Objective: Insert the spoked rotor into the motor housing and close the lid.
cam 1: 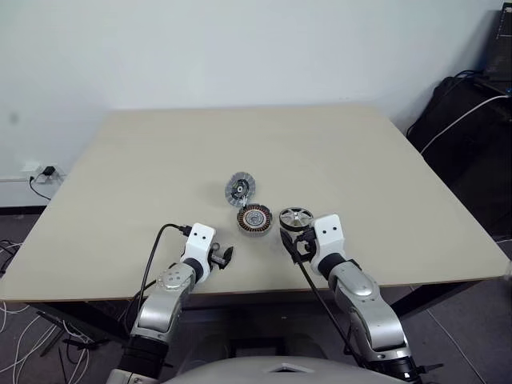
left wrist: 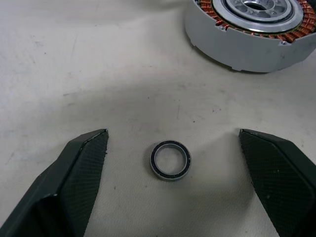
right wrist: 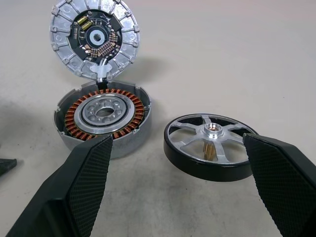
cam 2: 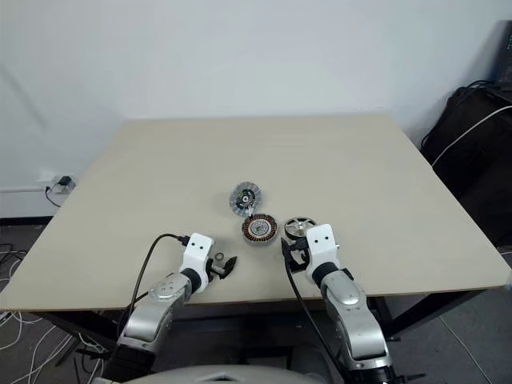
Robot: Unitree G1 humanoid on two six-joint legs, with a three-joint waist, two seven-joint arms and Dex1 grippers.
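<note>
Here both fingers point(left wrist: 84, 173) point(right wrist: 84, 182) gape wide, holding nothing, left astride a small ring point(left wrist: 170, 160).

It looked like a lab or office workroom: a plain beige table point(cam 1: 160, 160) against a bare white wall point(cam 1: 240, 48), loose cables point(cam 1: 24, 336) on the floor, a wall socket point(cam 1: 48, 172).

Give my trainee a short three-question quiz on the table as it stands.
1. True or false: the spoked rotor already sits inside the motor housing.
2. The lid is: A) closed flat, B) propped open behind the housing, C) held by a tool.
3. What lies between the open left tool's fingers?

Key:
1. False, it rests beside it, in front of the open right tool.
2. B.
3. A small ring on the table.
</note>
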